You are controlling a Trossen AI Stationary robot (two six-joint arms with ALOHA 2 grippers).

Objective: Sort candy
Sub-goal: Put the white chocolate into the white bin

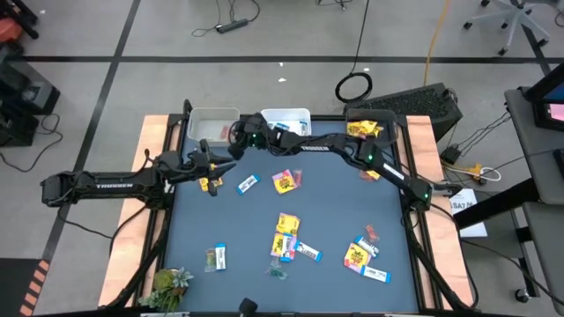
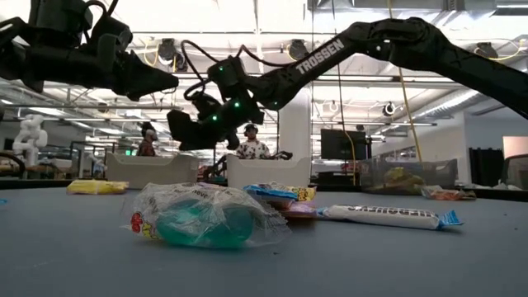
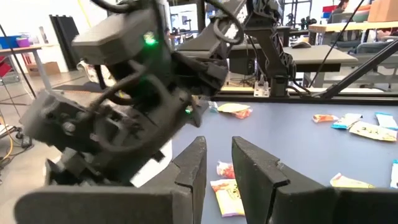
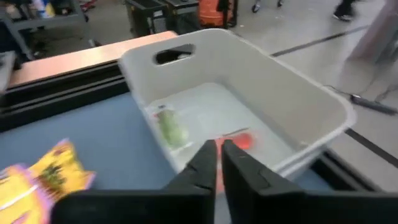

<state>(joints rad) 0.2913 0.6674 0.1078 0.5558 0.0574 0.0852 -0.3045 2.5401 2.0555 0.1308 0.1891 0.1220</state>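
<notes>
The right hand (image 4: 219, 155) hovers over the left white bin (image 1: 211, 122), fingers nearly together and empty; a red sweet (image 4: 244, 140) and a greenish one (image 4: 171, 127) lie inside, so a drop looks finished. The left hand (image 1: 214, 169), part open, holds nothing beside a yellow packet (image 1: 210, 184) on the worktop (image 1: 247, 238). Next comes fetching another scattered candy

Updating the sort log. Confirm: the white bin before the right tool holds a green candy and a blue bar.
Wrong: no blue bar. The white bin before the right tool holds a green candy and a small red piece, per the right wrist view.
</notes>
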